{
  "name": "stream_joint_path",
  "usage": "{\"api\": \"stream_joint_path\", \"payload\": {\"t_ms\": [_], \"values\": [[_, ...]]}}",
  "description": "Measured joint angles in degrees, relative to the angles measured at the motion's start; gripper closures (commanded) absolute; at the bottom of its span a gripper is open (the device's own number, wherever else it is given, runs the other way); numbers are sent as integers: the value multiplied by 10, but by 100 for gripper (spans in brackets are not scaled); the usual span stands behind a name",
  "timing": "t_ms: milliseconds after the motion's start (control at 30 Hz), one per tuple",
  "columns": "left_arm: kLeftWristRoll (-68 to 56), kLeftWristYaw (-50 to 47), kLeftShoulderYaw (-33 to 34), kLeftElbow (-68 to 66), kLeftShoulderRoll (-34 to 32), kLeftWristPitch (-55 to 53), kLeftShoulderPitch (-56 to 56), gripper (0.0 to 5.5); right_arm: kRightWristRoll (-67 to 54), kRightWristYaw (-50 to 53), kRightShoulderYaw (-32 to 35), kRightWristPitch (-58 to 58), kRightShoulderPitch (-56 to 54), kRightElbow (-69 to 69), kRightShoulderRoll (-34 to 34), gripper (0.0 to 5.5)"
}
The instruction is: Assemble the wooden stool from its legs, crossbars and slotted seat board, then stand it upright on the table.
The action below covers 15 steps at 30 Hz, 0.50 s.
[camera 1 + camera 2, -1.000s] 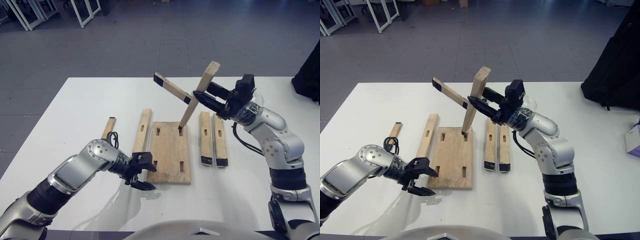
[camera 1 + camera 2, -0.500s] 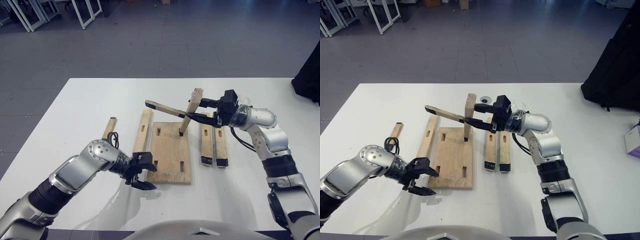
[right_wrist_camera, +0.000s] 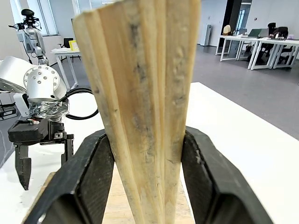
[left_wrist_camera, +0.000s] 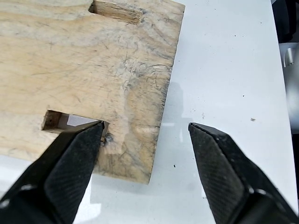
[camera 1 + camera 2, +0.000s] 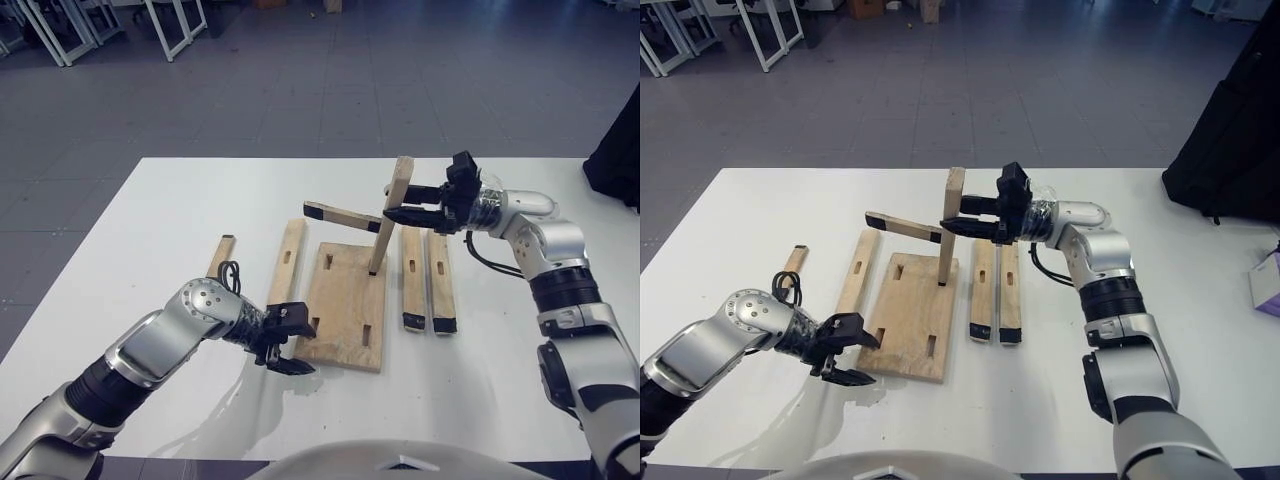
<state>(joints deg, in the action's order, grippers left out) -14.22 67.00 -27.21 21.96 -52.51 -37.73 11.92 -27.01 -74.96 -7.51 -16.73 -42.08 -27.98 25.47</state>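
The right claw (image 5: pixel 398 214) grips a leg (image 5: pixel 382 245) standing nearly upright, its foot on the seat board (image 5: pixel 345 310), with a crossbar (image 5: pixel 345 216) jutting from it leftward. The left claw (image 5: pixel 299 343) is spread at the board's near left corner. Two loose legs (image 5: pixel 425 268) lie on the counter (image 5: pixel 150 220) right of the board.

The board (image 5: pixel 345 310) is pale wood with wavy grain (darker streaks near one slot). The leg (image 5: pixel 392 215) and crossbar (image 5: pixel 345 215) are pale, black-tipped. The table (image 5: pixel 500 380) is white. The left gripper (image 5: pixel 310 347) and right gripper (image 5: pixel 400 203) are black.
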Motion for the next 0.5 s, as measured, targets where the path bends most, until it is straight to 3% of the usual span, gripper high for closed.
{"api": "stream_joint_path", "payload": {"t_ms": [500], "values": [[18, 0, -1, -2, 4, 12, -4, 214, 4, -57, 0, -22, -46, -125, 22, 349]]}}
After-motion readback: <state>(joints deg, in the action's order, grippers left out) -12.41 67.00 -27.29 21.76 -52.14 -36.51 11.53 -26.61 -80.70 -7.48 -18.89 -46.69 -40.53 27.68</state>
